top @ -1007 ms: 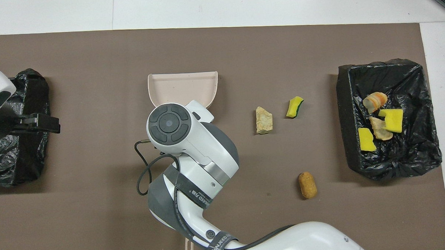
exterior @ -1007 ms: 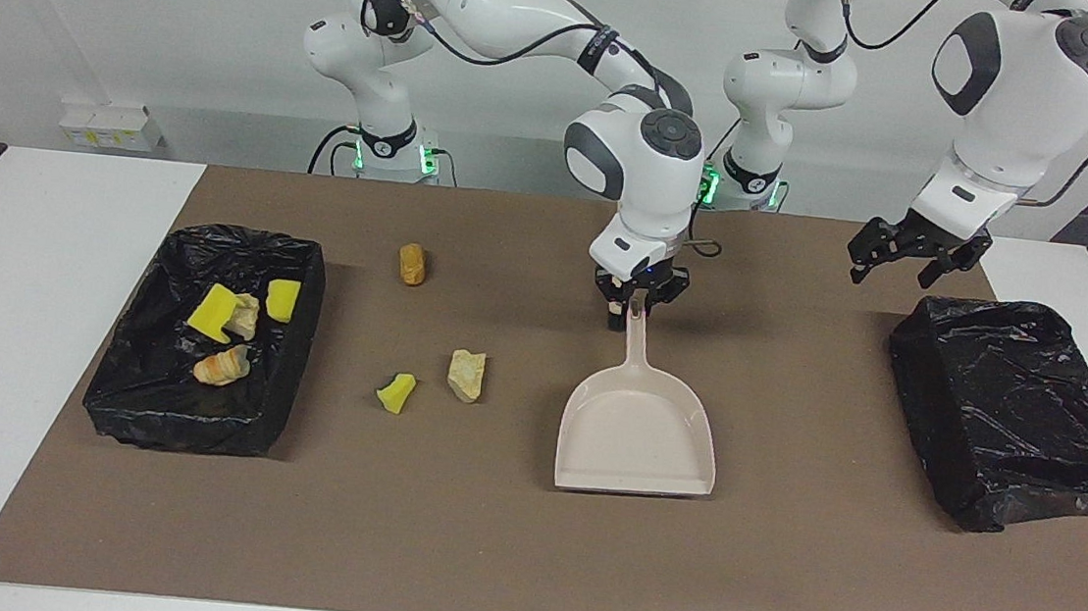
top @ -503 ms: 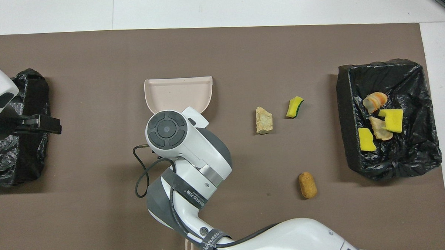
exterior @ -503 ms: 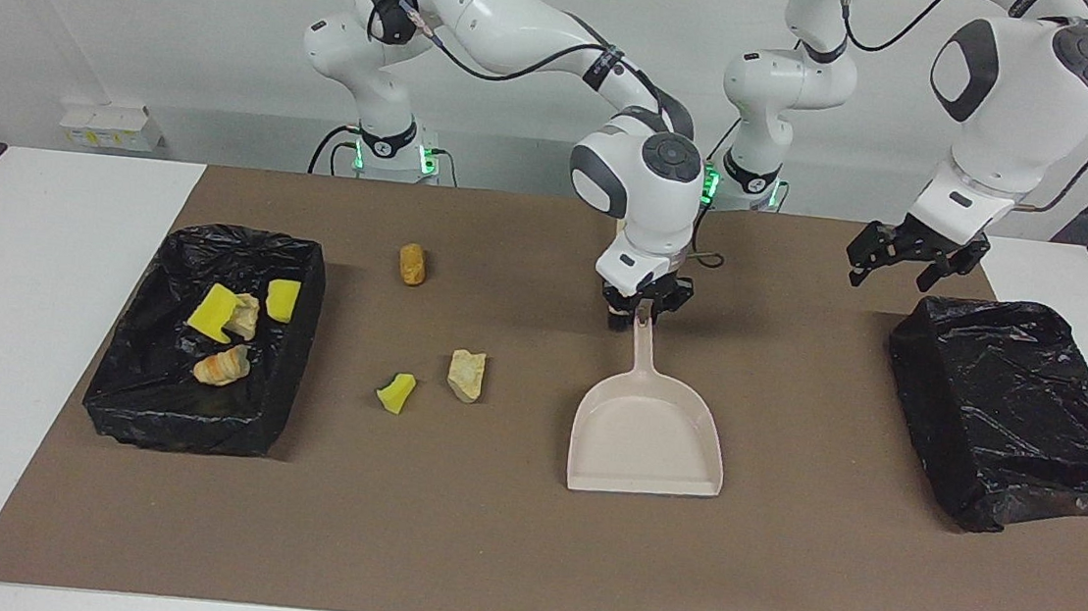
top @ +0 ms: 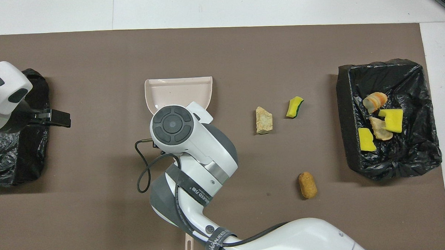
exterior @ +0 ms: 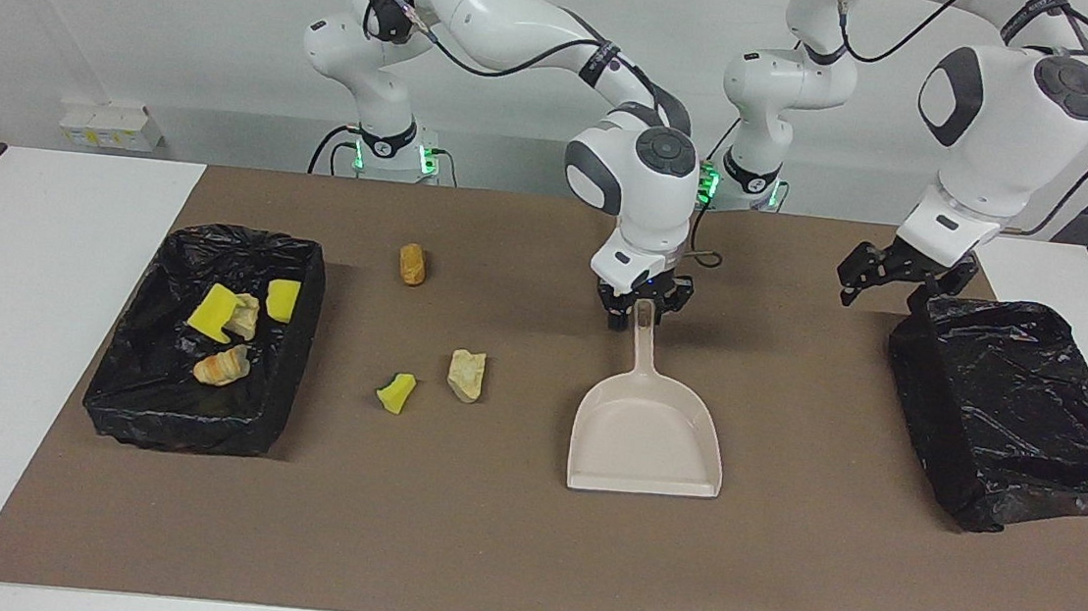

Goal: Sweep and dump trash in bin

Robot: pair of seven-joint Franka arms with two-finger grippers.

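Observation:
The beige dustpan (exterior: 647,443) (top: 178,90) lies flat on the brown mat (exterior: 522,560), mid-table. My right gripper (exterior: 643,310) is at the tip of its handle, open, a finger on either side; in the overhead view its own wrist hides it. Loose trash lies on the mat: an orange-brown piece (exterior: 412,263) (top: 307,185), a beige lump (exterior: 466,375) (top: 263,120) and a yellow wedge (exterior: 395,393) (top: 294,107). Several more scraps (exterior: 227,322) sit in the black-lined bin (exterior: 189,417) (top: 394,167) at the right arm's end. My left gripper (exterior: 882,288) (top: 61,119) hangs open in the air.
A second black-lined bin (exterior: 1017,416) (top: 12,158) stands at the left arm's end, just under the left gripper's side. A beige handle end (top: 189,248) pokes out from under the right arm at the robots' edge of the mat.
The dustpan settled flat and shifted a little toward the left arm's end. The right gripper's fingers spread off the handle. The left gripper drifted slightly toward mid-table.

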